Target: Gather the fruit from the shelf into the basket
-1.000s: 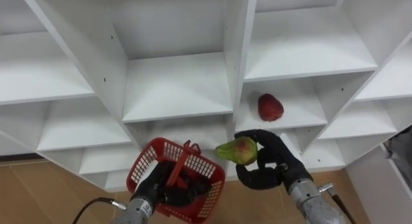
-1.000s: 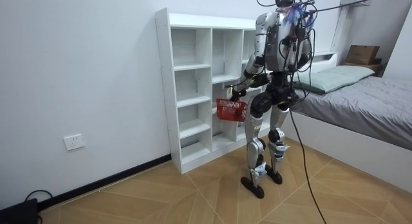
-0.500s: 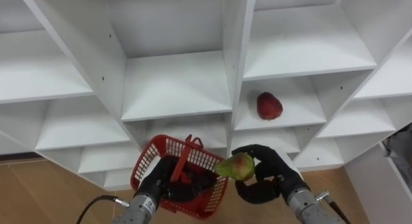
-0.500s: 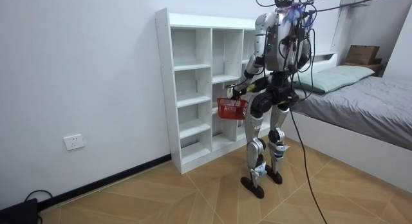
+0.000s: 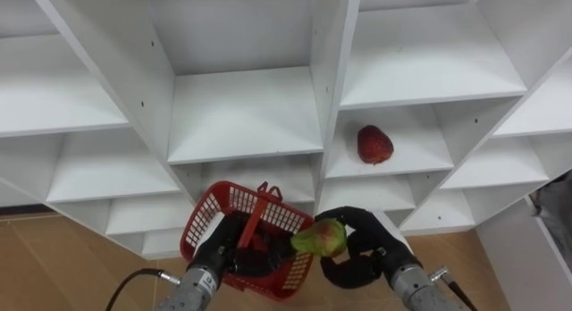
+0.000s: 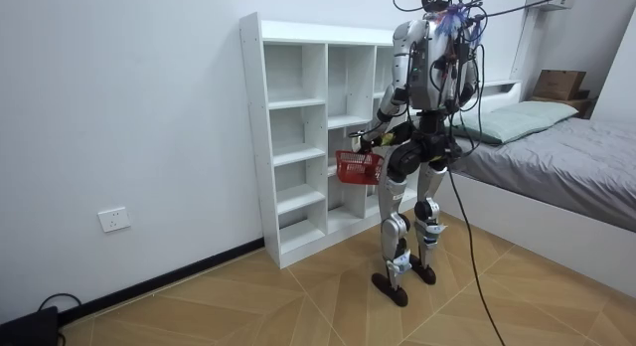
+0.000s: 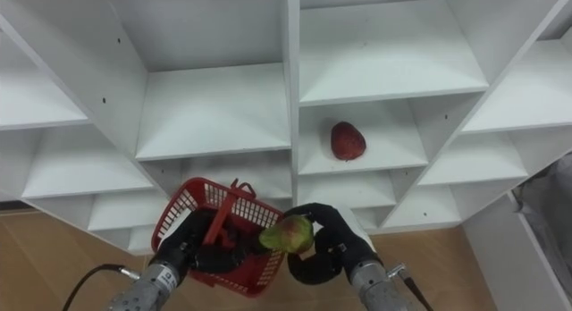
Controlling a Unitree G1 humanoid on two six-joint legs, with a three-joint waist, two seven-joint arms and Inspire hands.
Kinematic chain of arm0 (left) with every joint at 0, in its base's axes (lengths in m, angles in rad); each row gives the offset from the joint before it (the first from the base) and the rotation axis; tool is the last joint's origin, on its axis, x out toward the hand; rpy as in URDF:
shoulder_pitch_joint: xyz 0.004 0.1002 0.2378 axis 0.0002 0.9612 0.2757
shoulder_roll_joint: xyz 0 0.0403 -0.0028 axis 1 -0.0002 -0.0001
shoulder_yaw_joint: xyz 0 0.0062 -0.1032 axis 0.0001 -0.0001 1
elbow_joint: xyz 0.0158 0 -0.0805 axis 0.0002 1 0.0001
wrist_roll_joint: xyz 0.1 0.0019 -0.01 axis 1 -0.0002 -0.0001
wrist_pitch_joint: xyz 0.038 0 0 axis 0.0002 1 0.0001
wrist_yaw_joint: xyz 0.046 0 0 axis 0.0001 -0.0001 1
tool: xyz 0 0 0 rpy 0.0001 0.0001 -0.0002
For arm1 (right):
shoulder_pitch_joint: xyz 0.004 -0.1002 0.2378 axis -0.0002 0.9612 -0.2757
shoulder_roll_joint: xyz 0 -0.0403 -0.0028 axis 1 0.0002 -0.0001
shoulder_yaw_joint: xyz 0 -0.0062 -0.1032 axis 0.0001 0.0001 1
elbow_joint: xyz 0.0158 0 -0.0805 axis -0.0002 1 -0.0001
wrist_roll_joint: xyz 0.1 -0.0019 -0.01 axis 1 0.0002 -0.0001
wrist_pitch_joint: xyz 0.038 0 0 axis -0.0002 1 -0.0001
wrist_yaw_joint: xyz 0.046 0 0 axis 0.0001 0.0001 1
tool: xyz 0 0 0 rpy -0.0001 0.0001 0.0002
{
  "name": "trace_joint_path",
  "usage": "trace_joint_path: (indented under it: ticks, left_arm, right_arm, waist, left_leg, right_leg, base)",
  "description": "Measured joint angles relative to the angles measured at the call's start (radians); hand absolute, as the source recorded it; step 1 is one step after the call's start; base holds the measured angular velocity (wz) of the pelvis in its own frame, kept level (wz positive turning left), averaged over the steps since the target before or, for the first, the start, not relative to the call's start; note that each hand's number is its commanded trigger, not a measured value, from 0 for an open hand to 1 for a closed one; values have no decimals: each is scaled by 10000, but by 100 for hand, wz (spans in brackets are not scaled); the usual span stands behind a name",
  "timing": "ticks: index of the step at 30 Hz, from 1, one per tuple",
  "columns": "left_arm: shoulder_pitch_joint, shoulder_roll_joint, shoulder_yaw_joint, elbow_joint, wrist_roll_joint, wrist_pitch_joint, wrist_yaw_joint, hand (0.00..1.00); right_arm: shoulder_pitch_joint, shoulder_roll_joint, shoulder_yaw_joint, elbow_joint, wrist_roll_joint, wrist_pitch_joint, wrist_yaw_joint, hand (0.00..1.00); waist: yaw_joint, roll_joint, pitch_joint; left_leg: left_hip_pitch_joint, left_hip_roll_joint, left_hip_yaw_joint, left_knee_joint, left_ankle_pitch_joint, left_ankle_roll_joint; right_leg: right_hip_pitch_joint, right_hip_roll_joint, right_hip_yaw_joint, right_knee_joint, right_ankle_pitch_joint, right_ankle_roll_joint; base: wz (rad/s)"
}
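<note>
Right hand (image 5: 360, 256): fingers curled round a green-red fruit (image 5: 323, 239), held just beside the red basket (image 5: 213, 206) rim. Left hand (image 5: 225, 251): fingers closed on the basket handle. A red fruit (image 5: 374, 145) lies on the closet shelf (image 5: 416, 152), above the right fingers, well apart.

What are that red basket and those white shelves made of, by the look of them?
The red lattice basket in the left hand looks like moulded plastic: thin, even ribs, one colour throughout. The white shelf unit looks like laminated board with a smooth matt coat: flat panels, small peg holes. Its core is hidden.
</note>
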Motion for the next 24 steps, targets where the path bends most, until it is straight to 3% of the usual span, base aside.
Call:
trace_joint_path:
  ticks: [9,16,24]
  left_arm:
    - [1,-27,-125,-81,-8,-2,-429,100]
    - [2,-18,-562,-81,-15,-2,-914,100]
    - [2,-21,-590,-81,-15,-1,-1189,100]
  right_arm:
    - [-115,-3,58,323,0,8,137,100]
    - [-193,3,329,754,-30,99,314,100]
    - [-236,-22,394,762,-109,109,349,100]
  waist:
    - [5,129,-73]
    - [6,135,-73]
    - [2,130,-71]
  left_leg:
    - [3,0,-1,-4,-6,-6]
    - [-1,2,7,-5,-10,-9]
    - [-59,5,26,-4,-10,-12]
  right_leg:
    - [-19,11,33,-7,3,2]
    - [-50,14,47,5,1,1]
    - [-158,20,24,31,1,-1]
  base:
    - [0]
    - [0]
    - [0]
